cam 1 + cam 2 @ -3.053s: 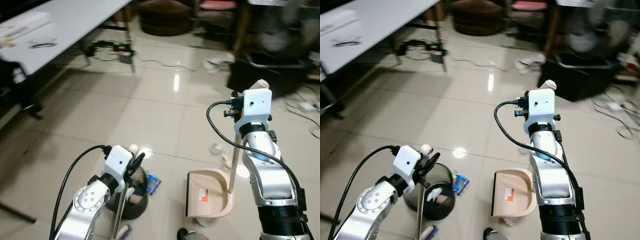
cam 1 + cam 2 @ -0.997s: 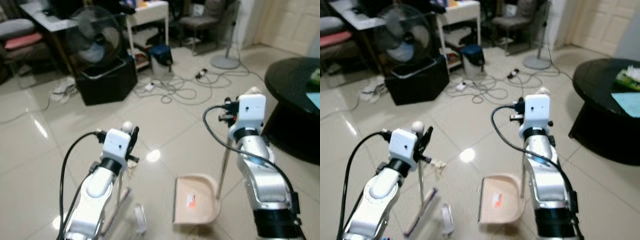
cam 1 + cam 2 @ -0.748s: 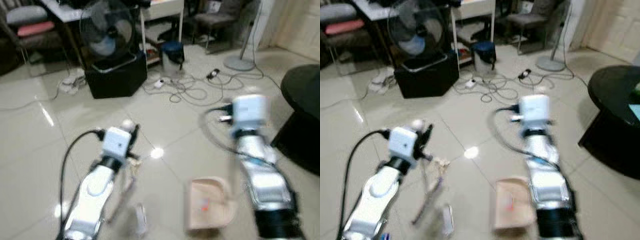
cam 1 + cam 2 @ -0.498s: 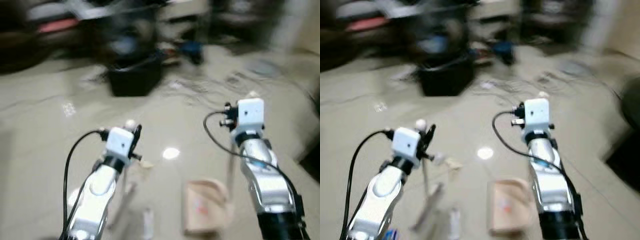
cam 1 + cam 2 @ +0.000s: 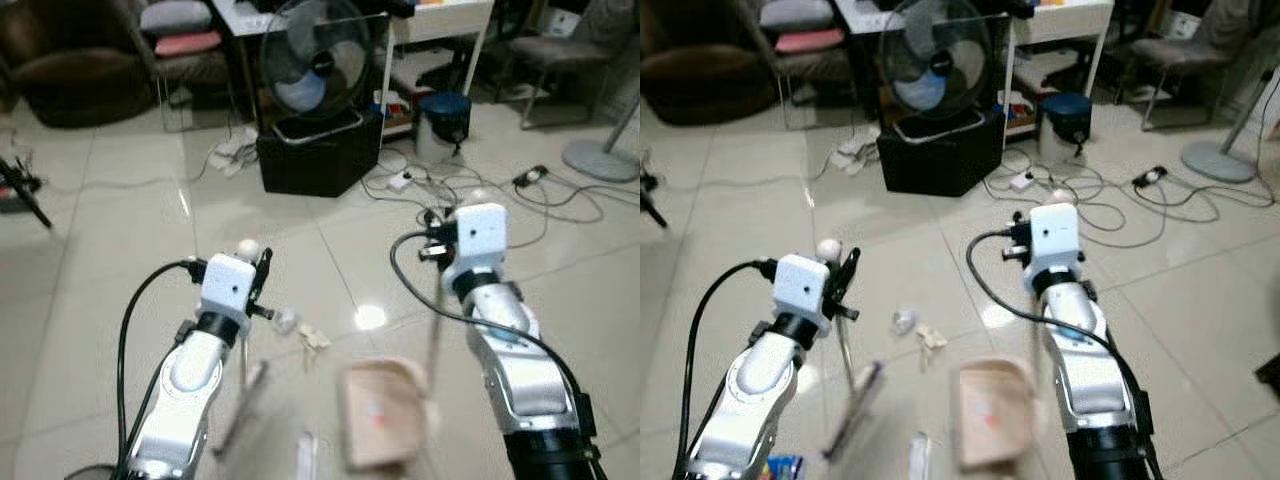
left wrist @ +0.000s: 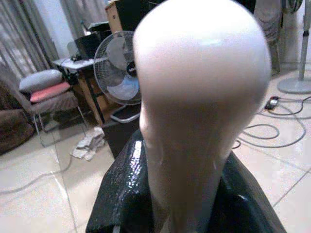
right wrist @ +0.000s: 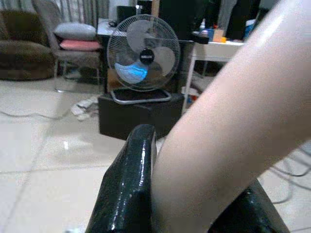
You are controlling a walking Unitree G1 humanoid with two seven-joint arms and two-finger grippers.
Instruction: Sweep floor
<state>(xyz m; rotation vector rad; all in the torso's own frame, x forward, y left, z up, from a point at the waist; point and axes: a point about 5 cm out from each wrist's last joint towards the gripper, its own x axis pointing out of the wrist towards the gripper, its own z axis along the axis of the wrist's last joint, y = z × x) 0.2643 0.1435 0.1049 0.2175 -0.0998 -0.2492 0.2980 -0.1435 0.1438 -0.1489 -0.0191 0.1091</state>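
Left gripper (image 5: 262,272) clenched on the broom handle (image 5: 243,345), right gripper (image 5: 437,222) clenched on the dustpan handle (image 5: 433,340), beige dustpan (image 5: 380,414) on the near tiled floor (image 5: 120,260) between the arms — crumpled scraps (image 5: 300,330) just left of it, fan (image 5: 316,55) far behind

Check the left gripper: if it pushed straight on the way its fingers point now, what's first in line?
Probably the fan on its black box. The left gripper is shut on the broom handle, whose knob blocks part of the wrist view; bare tile lies between. Depth is unclear, so this is a rough call.
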